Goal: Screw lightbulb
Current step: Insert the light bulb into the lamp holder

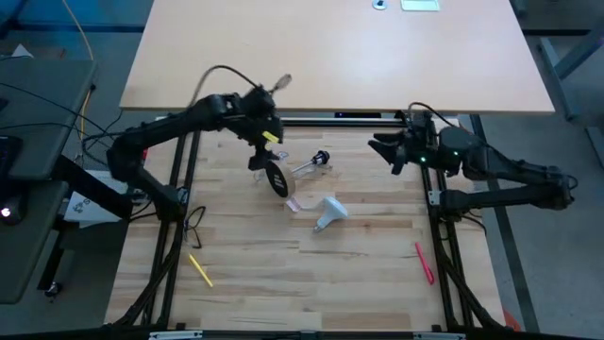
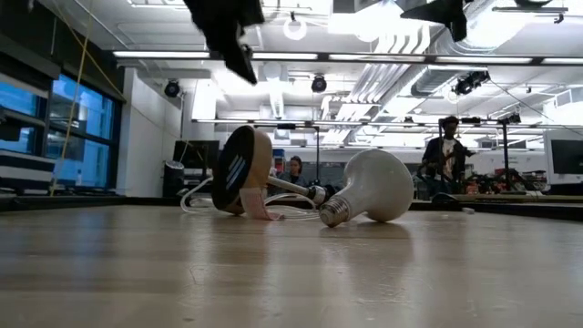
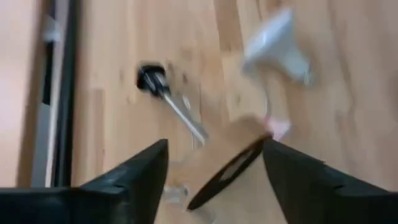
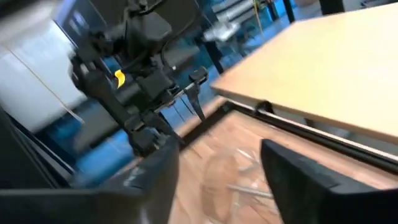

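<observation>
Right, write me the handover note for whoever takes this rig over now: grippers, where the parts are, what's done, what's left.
Left gripper: open, empty, raised over the lamp base at the table's middle.
Right gripper: open, empty, raised toward the table's right side, away from the parts.
Lamp base: wooden disc tipped on its edge, thin stem pointing away to the black socket, which is empty.
Lightbulb: lying on its side on the table beside the base, screw end toward the front left, held by nothing.
Done: nothing yet.
Left: pick up the bulb, steady the base, screw the bulb into the socket.

We see white lightbulb (image 1: 329, 213) lying on side on desk (image 1: 377, 274), near centre, grey screw base toward 7 o'clock, unheld.
</observation>
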Robot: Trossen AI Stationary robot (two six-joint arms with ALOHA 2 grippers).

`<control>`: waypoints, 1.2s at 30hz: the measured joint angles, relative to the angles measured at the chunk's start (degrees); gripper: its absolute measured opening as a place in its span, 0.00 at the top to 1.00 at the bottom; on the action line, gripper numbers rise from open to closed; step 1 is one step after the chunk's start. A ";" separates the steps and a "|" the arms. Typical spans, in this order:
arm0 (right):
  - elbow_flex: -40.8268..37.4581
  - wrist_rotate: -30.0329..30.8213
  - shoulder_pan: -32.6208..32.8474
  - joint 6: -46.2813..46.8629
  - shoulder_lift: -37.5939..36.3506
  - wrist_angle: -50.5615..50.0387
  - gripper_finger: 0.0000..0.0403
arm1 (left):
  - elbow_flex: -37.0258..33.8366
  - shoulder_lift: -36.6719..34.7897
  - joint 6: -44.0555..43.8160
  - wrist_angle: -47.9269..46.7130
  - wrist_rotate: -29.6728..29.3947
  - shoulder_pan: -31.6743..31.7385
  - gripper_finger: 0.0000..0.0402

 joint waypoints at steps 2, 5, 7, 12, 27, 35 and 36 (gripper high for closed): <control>3.60 0.00 0.01 -2.25 2.01 -4.52 0.38 | 0.00 2.78 4.78 -3.20 -3.37 -0.91 0.30; 8.34 0.03 0.01 -3.78 4.04 -10.27 0.34 | -0.02 6.54 9.71 -8.14 -8.49 -2.38 0.28; 10.32 0.04 0.01 -4.99 4.96 -12.46 0.34 | -0.02 8.17 11.92 -9.84 -10.01 -3.35 0.28; 11.45 0.19 0.01 -6.15 5.57 -13.54 0.34 | -0.02 9.75 11.88 -8.12 -10.78 -4.92 0.29; 11.31 4.91 -1.48 0.09 5.55 -16.67 0.34 | 0.00 4.84 -63.23 1.85 0.21 -0.77 0.29; 11.26 3.39 -4.82 6.89 5.54 -18.88 0.34 | 0.00 4.89 -76.33 0.02 -1.76 -1.07 0.29; 11.26 2.80 -5.12 6.97 5.52 -19.04 0.34 | 0.00 4.89 -76.59 -0.21 -2.49 -1.19 0.29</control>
